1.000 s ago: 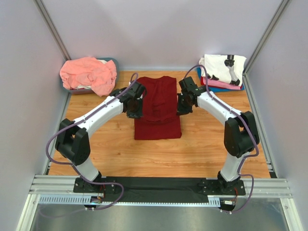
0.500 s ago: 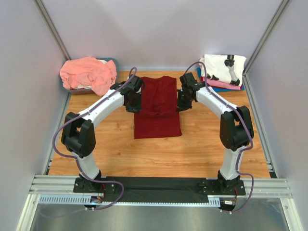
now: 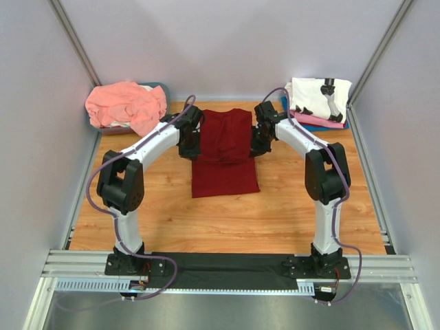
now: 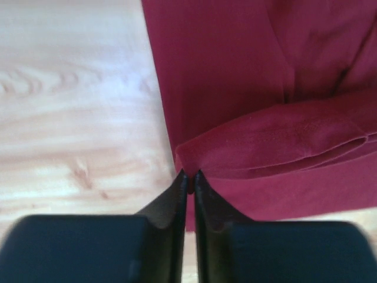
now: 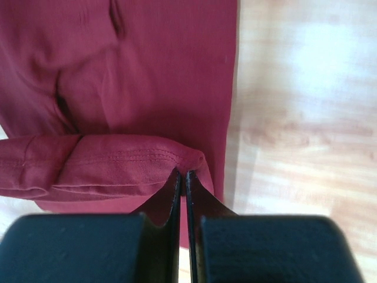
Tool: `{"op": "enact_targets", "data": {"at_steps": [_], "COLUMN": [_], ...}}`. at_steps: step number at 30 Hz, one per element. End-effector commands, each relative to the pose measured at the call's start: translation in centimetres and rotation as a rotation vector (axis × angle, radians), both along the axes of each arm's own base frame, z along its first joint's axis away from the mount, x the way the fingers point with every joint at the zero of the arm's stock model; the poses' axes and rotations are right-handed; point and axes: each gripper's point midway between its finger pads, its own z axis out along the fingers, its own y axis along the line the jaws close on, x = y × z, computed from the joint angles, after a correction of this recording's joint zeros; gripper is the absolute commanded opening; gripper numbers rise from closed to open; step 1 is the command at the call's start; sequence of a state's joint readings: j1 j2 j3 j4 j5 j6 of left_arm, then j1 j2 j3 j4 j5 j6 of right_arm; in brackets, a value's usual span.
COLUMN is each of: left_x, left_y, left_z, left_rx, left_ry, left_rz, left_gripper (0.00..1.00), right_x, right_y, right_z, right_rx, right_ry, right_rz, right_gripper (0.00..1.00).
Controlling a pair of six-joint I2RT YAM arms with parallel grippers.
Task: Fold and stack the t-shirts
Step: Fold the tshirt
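lying flat, dark red t-shirt (image 3: 225, 155), fold across middle

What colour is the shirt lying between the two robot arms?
Plain dark red t-shirt, no print; it shows best in the top external view.

dk red tee (image 3: 225, 172), salmon tee (image 3: 127, 103), wht/blk-print tee (image 3: 313, 95).

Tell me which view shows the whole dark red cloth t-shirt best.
Top external: nearly all of the dark red cloth t-shirt shows, outline included. Left wrist shows only its left edge and fold; right wrist only the right edge and fold.
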State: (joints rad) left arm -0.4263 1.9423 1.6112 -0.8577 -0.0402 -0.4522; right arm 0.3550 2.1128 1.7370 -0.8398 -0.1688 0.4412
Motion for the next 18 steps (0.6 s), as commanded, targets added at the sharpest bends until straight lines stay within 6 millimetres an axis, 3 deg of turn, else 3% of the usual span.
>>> {"op": "enact_targets", "data": {"at_steps": [1, 2, 3, 4, 6, 7, 8, 9, 11, 12, 13, 15, 16, 18], "left_x": [3.9, 4.9, 5.7, 7.3, 8.9, 9.8, 10.0, 10.3, 9.5, 8.6, 7.6, 5.0, 4.1, 1.2], "left_y": [1.3, 2.0, 2.2, 1.7, 1.1, 0.9, 1.0, 1.0, 1.0, 1.0, 1.2, 1.7, 1.9, 2.4], "left_z": [1.0, 1.2, 0.3, 2.4, 2.7, 5.7, 6.4, 7.7, 8.4, 10.6, 8.6, 8.2, 7.9, 6.9], "left_rx": [-0.026, -0.03, -0.021, -0.056, -0.073, -0.079, -0.071, -0.076, -0.092, -0.117, -0.115, -0.137, -0.139, -0.156], "left_ry": [-0.033, -0.038, -0.02, -0.059, -0.066, -0.106, -0.112, -0.134, -0.135, -0.18, -0.147, -0.139, -0.133, -0.113], "left_rz": [0.021, 0.038, 0.041, 0.035, -0.003, -0.008, -0.007, -0.006, -0.007, -0.003, -0.001, 0.011, 0.016, 0.018], "left_gripper": [0.27, 0.37, 0.5, 0.54, 0.58, 0.58, 0.58, 0.58, 0.58, 0.58, 0.58, 0.58, 0.58, 0.58], "right_x": [3.3, 4.1, 5.9, 6.6, 8.6, 8.9, 9.0, 8.4, 7.2, 6.8, 4.4, 2.9, 0.0, -1.5], "right_y": [-0.2, -0.6, -0.5, -0.8, -1.5, -1.5, -1.9, -2.0, -2.0, -1.9, -2.2, -2.0, -2.4, -1.7], "right_z": [1.5, 0.3, 2.8, 3.0, 5.6, 6.7, 7.5, 8.8, 9.8, 12.3, 9.3, 8.4, 7.0, 6.6], "right_rx": [0.049, 0.064, 0.08, 0.073, 0.085, 0.096, 0.094, 0.099, 0.117, 0.147, 0.133, 0.171, 0.175, 0.24], "right_ry": [-0.032, -0.005, -0.045, -0.039, -0.077, -0.093, -0.107, -0.122, -0.138, -0.212, -0.138, -0.154, -0.109, -0.115], "right_rz": [-0.01, -0.02, -0.033, -0.048, -0.079, -0.084, -0.096, -0.097, -0.093, -0.087, -0.089, -0.079, -0.079, -0.047], "right_gripper": [0.51, 0.62, 0.65, 0.66, 0.67, 0.67, 0.67, 0.67, 0.67, 0.67, 0.67, 0.68, 0.68, 0.69]}}
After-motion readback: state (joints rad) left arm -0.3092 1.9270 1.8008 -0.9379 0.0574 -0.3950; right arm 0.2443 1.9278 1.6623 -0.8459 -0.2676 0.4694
